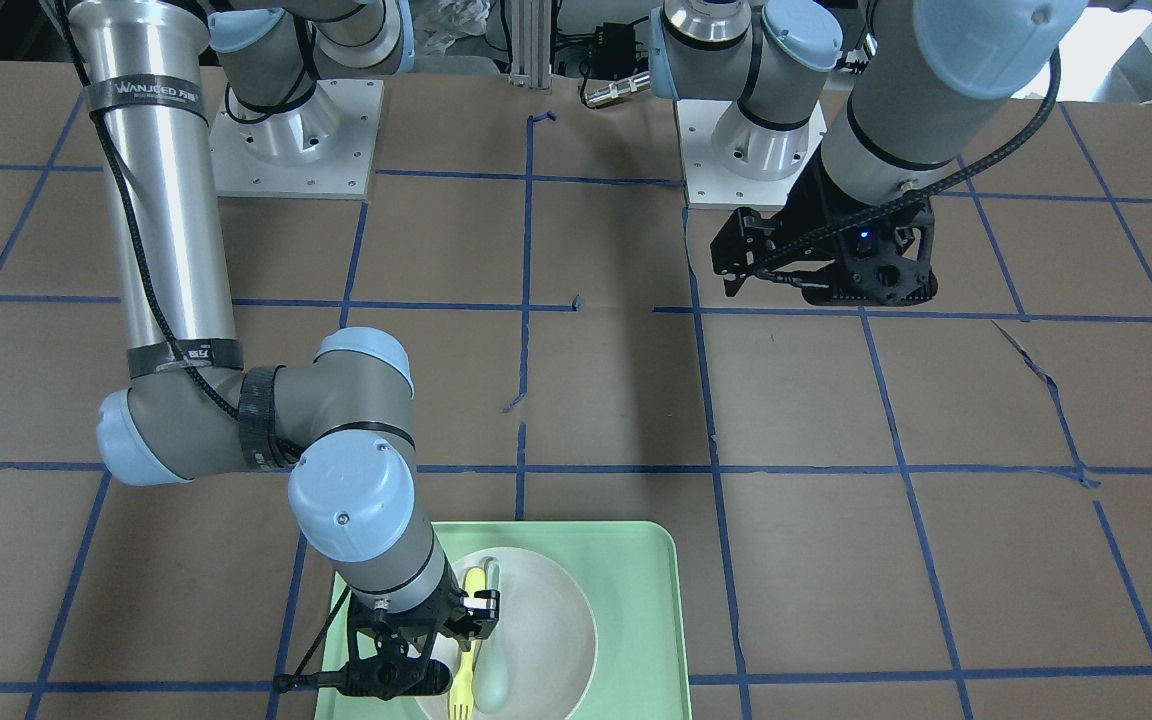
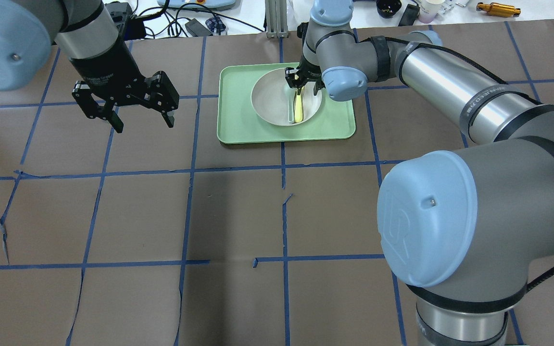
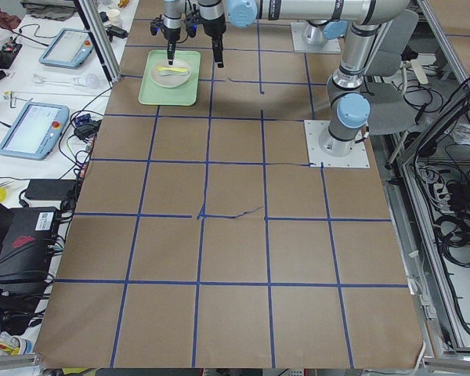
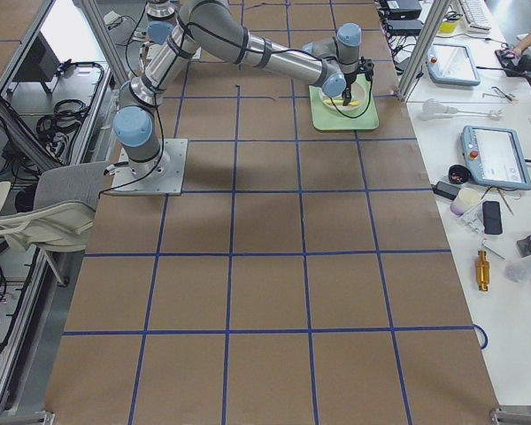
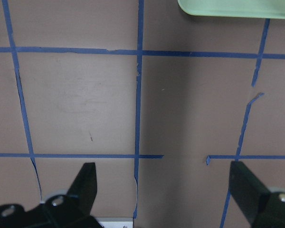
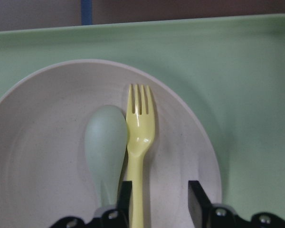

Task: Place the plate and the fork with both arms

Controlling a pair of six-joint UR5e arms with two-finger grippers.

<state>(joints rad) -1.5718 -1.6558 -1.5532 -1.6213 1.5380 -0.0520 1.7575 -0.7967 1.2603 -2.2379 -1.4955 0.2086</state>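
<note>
The off-white plate [image 2: 270, 102] lies in a pale green tray [image 2: 238, 122] at the far middle of the table. The yellow fork [image 6: 138, 133] lies in the plate, tines away from my wrist, with a grey-green spoon [image 6: 104, 142] touching its left side. My right gripper [image 6: 159, 199] is low over the plate and open; its jaws straddle the fork's handle, with the left finger close beside it. In the front view the right gripper [image 1: 468, 618] is over the plate [image 1: 551, 620]. My left gripper [image 2: 144, 125] is open and empty, above bare table left of the tray.
The table is brown paper with a blue tape grid [image 2: 190, 168]. The tray's near edge [image 5: 237, 9] shows at the top of the left wrist view, ahead of the left gripper [image 5: 164, 178]. Cables and devices [image 2: 195, 24] lie beyond the far table edge.
</note>
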